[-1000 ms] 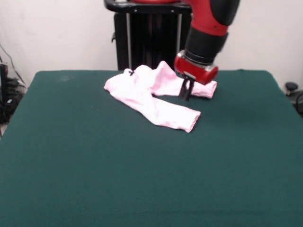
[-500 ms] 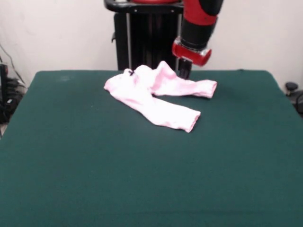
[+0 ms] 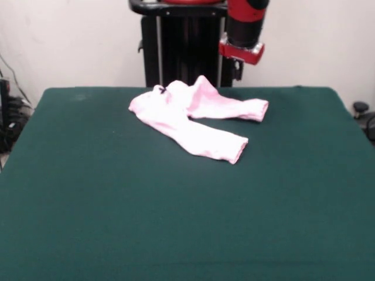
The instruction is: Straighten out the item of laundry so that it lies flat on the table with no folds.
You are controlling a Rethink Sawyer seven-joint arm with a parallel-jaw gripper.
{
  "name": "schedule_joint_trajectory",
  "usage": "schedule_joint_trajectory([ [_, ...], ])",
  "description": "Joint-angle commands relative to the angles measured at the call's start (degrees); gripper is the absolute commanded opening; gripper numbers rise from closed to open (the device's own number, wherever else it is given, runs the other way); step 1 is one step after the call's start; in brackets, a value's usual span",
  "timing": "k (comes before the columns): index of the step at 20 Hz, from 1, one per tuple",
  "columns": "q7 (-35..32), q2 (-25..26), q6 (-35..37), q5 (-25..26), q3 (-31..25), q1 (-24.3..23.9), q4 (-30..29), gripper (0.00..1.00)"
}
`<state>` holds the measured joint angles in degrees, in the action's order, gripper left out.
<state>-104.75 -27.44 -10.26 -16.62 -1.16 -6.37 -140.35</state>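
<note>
The pale pink baby trousers (image 3: pixel 193 120) lie on the dark green table (image 3: pixel 176 205) near its far edge. One leg runs toward the near right, its cuff at the end. The other leg runs right, with cloth bunched up at the top. A tiny dark bow (image 3: pixel 162 90) shows at the waistband on the far left. My gripper (image 3: pixel 237 70) hangs from the red and black arm above and behind the trousers, clear of the cloth and holding nothing.
The black pedestal (image 3: pixel 181 41) stands behind the table's far edge. Cables and dark equipment (image 3: pixel 9 117) sit at the left edge. A small black object (image 3: pixel 360 108) sits off the table's right side.
My gripper has moved away from beside the right leg of the trousers and drawn back toward the pedestal. The trousers have not moved.
</note>
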Motion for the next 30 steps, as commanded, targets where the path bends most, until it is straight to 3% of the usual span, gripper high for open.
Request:
schedule_joint_trajectory([
  [1,-22.74,19.37,-24.87,4.69,-3.53,2.63,9.93,0.0],
  [4,-25.63,20.98,-32.34,1.89,-1.35,6.8,11.64,0.0],
  [8,-24.2,14.73,-32.18,-4.2,-0.03,10.15,8.59,0.0],
  [23,-20.62,-6.93,-11.8,-7.32,-0.63,10.56,0.3,0.0],
  [30,-18.66,-12.52,-4.51,-7.64,2.31,11.76,0.66,0.0],
])
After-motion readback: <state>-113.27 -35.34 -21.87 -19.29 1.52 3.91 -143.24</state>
